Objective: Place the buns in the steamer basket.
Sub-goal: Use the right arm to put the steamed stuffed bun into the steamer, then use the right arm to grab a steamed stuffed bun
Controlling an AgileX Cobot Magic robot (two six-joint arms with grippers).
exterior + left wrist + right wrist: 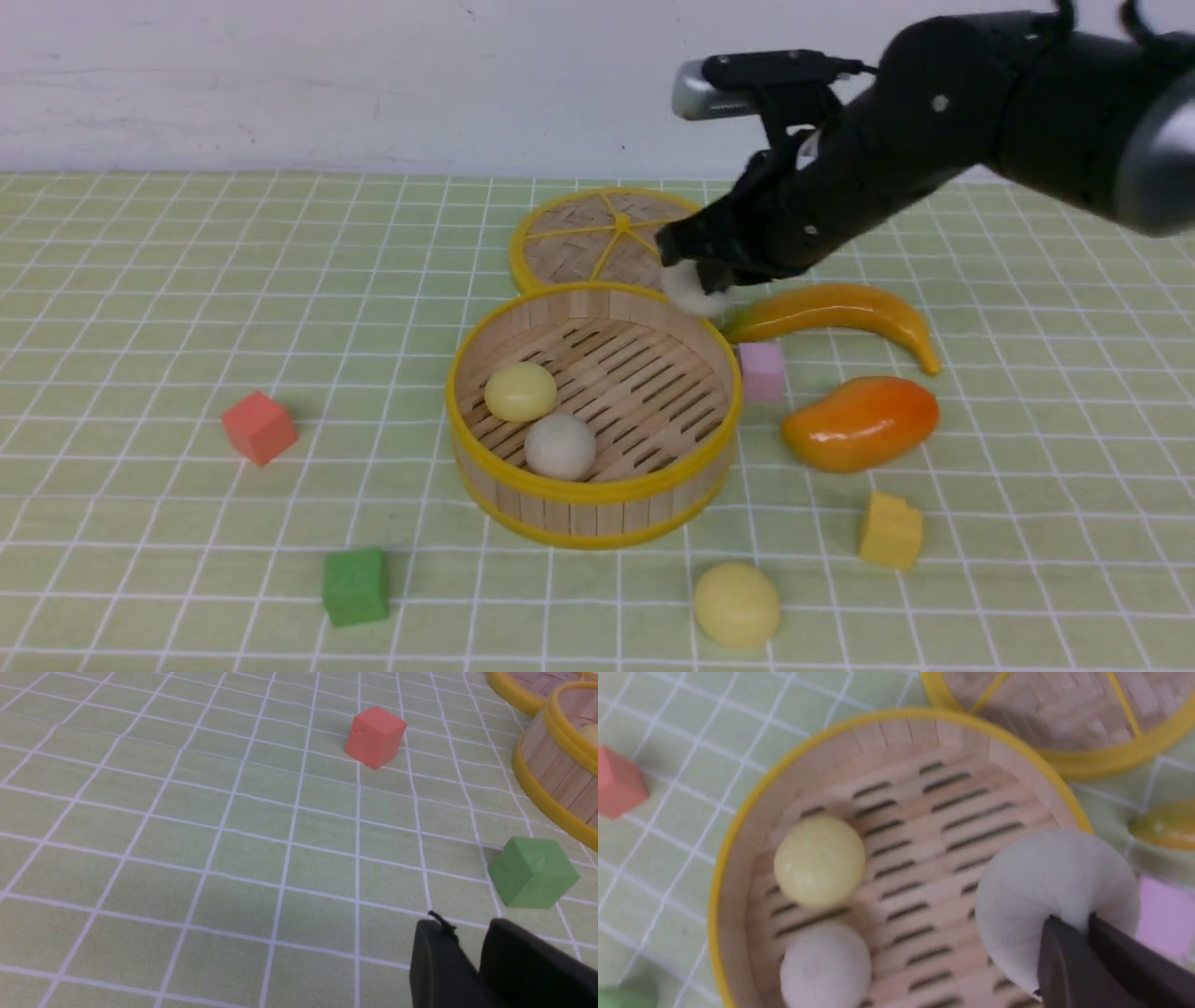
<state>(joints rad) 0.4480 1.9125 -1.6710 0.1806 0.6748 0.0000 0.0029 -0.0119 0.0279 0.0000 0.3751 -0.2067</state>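
Front view: right pincer point(698, 271) is clamped on white bun point(695, 297) at steamer basket point(597, 490) far rim. Inside, below pincer: pale yellow bun point(520, 391), beige bun point(559, 446). Last yellow bun point(737, 605) lies outside, well apart from pincer. Two left to place.

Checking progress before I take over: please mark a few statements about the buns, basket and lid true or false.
1. Two buns lie inside the steamer basket. True: a pale yellow bun and a beige bun.
2. The right jaws are empty. False: they are shut on an off-white bun at the basket's far right rim.
3. A loose yellow bun lies on the cloth outside the basket. True.
4. The lid covers the basket. False: the lid lies flat behind the open basket.
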